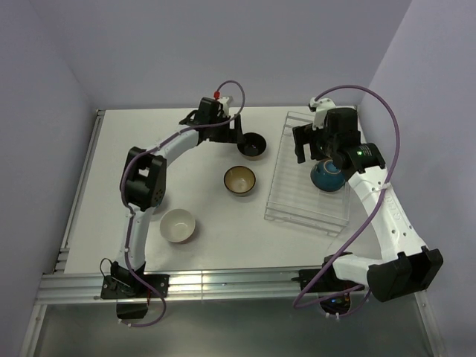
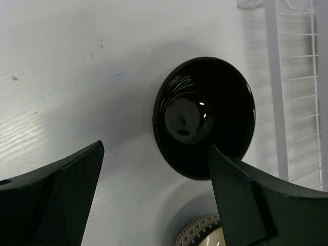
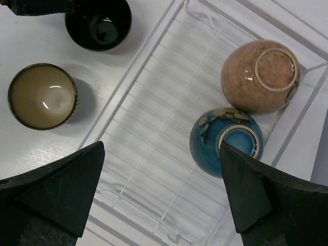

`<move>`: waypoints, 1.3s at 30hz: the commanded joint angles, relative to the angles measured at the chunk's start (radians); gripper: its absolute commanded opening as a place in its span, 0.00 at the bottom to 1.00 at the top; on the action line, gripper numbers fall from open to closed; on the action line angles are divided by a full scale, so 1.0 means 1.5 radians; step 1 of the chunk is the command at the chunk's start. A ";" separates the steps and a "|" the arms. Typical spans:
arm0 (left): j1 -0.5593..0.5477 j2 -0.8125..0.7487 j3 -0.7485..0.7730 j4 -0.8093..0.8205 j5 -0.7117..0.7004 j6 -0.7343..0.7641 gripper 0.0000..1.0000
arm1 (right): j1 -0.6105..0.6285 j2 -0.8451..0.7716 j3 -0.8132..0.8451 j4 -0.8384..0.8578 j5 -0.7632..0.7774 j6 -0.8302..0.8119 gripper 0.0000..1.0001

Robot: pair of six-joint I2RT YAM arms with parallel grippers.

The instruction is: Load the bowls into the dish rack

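The right gripper (image 3: 162,148) hung over the rack (image 3: 154,102), its two dark fingers (image 3: 56,195) spread wide with nothing between them. Two bowls sat upside down in the right part of the rack: a blue bowl (image 3: 210,138) and, just beyond it, a speckled pink-tan bowl (image 3: 251,82), the pair so close they looked to be touching. Left of the rack, on the white table (image 3: 31,46), a tan bowl (image 3: 42,96) stood upright. A black bowl (image 3: 98,23) stood farther off, apart from it.
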 commanded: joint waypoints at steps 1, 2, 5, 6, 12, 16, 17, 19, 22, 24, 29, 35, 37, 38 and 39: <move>-0.022 0.029 0.043 0.065 -0.031 -0.029 0.88 | -0.021 -0.021 -0.015 0.024 0.003 0.019 1.00; -0.026 0.044 0.043 0.069 -0.042 -0.036 0.88 | -0.023 -0.023 -0.018 0.023 0.004 0.021 1.00; -0.031 0.066 0.046 0.070 -0.084 -0.057 0.85 | -0.033 -0.023 -0.025 0.023 0.003 0.025 1.00; -0.032 0.080 0.051 0.068 -0.094 -0.059 0.84 | -0.034 -0.022 -0.022 0.022 0.003 0.026 1.00; -0.032 0.100 0.037 0.088 -0.101 -0.055 0.81 | -0.040 -0.008 -0.023 0.031 -0.022 0.032 1.00; -0.036 0.104 0.017 0.099 -0.087 -0.058 0.77 | -0.040 0.000 -0.027 0.034 -0.025 0.035 1.00; -0.036 0.108 0.015 0.094 -0.082 -0.059 0.75 | -0.040 0.001 -0.028 0.034 -0.024 0.033 1.00; -0.036 0.108 0.013 0.088 -0.081 -0.059 0.71 | -0.040 0.003 -0.029 0.036 -0.027 0.031 1.00; -0.037 0.099 0.001 0.087 -0.080 -0.054 0.65 | -0.041 0.007 -0.034 0.047 -0.030 0.033 1.00; -0.036 0.086 -0.014 0.088 -0.078 -0.051 0.55 | -0.040 0.012 -0.034 0.052 -0.032 0.041 1.00; -0.022 0.040 -0.048 0.085 -0.032 -0.086 0.24 | -0.041 0.009 -0.019 0.054 -0.043 0.054 1.00; 0.039 -0.086 -0.171 0.185 0.156 -0.161 0.00 | -0.041 -0.013 0.006 0.055 -0.077 0.078 1.00; 0.061 -0.132 -0.227 0.223 0.195 -0.180 0.00 | -0.041 -0.023 0.011 0.050 -0.081 0.123 1.00; 0.068 -0.177 -0.240 0.237 0.222 -0.180 0.00 | -0.041 -0.029 0.009 0.055 -0.079 0.144 1.00; 0.071 -0.199 -0.249 0.238 0.231 -0.179 0.00 | -0.042 -0.044 0.006 0.059 -0.080 0.155 1.00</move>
